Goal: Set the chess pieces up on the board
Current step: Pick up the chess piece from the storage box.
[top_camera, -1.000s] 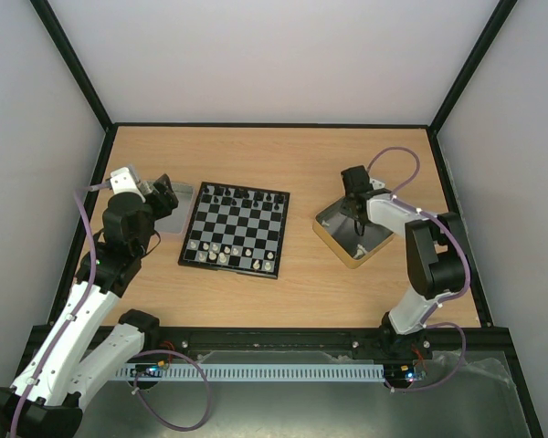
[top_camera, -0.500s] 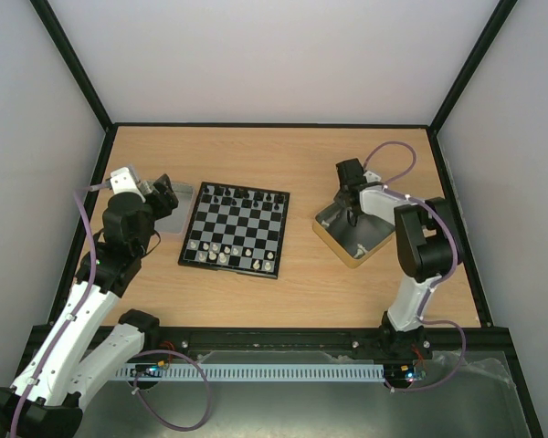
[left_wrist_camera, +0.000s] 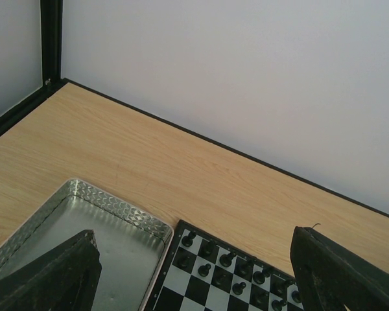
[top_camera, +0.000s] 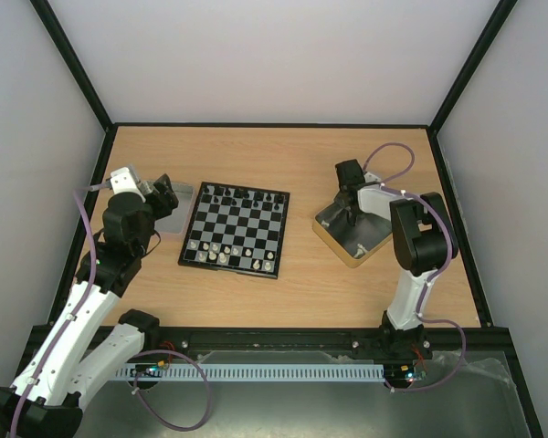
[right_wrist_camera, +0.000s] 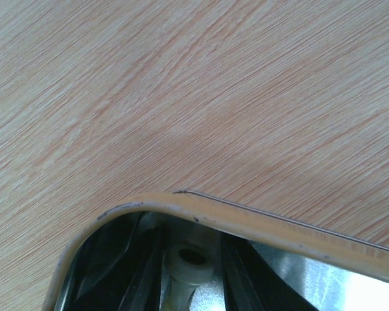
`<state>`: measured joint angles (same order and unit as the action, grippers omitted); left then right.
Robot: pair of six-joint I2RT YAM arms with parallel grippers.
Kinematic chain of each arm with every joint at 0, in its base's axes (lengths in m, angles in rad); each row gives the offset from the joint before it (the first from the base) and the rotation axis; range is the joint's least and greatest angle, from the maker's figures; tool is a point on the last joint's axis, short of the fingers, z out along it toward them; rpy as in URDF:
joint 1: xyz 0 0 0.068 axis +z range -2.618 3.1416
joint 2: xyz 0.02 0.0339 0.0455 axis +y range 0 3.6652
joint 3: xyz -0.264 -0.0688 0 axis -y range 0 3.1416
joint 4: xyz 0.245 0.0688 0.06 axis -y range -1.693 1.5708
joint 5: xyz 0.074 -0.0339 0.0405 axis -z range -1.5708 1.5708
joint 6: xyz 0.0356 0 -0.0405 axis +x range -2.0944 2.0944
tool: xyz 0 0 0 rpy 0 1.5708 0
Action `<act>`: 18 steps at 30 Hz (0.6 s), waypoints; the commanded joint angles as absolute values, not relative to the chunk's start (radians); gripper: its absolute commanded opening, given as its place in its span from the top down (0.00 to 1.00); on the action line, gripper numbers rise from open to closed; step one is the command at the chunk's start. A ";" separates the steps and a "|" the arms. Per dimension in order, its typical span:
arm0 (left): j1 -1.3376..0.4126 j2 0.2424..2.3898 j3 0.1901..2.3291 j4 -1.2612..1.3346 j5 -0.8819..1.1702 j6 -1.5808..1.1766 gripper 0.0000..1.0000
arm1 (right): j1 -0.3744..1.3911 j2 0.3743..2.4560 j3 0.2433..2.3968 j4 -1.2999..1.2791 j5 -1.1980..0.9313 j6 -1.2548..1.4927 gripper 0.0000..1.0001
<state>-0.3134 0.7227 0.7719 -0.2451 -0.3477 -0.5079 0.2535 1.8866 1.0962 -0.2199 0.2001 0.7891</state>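
Right fingers: Down inside a gold-sided tin, the right arm's fingers point(right_wrist_camera: 126, 259) stand only a narrow way apart, a cream piece point(right_wrist_camera: 191, 262) between them. Whether they actually pinch it cannot be told.
Cream piece: Sits just behind the tin's curved rim, with its hollow end facing the right wrist camera.
Tin: The gold-sided tin point(right_wrist_camera: 246, 220) lies on the right half of the table point(top_camera: 301, 164), turned corner-on and well apart from the board. From overhead, the fingers point(top_camera: 352, 215) dip in near its far-left side.
Left fingers: Spread wide and holding nothing, the left arm's fingers point(left_wrist_camera: 58, 272) hang above the far part of a grey metal tray.
Tray: The grey metal tray point(left_wrist_camera: 104, 197) has a patterned rim and lies just beside the board's left edge.
Board: The board point(top_camera: 235, 230) rests on the table left of centre, between tray and tin.
White chess pieces: The white chess pieces point(top_camera: 221, 254) stand scattered along the board's two near rows, more of them toward the left.
Black pieces: The black pieces point(top_camera: 242, 193) line the board's far edge, and show upright in the left wrist view point(left_wrist_camera: 227, 259).
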 commanded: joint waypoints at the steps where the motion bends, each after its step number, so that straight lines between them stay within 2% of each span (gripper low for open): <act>1: -0.308 0.725 0.766 -0.218 -0.346 -0.505 0.19 | 0.245 1.901 1.109 -0.207 0.222 0.802 0.76; 9: -0.307 0.724 0.764 -0.217 -0.342 -0.504 0.18 | 0.221 1.921 1.103 -0.190 0.176 0.796 0.75; 14: -0.307 0.725 0.764 -0.214 -0.334 -0.504 0.18 | 0.221 1.907 1.082 -0.179 0.153 0.808 0.85; 18: -0.307 0.730 0.760 -0.199 -0.299 -0.494 0.18 | 0.222 1.849 1.054 -0.169 0.159 0.822 0.86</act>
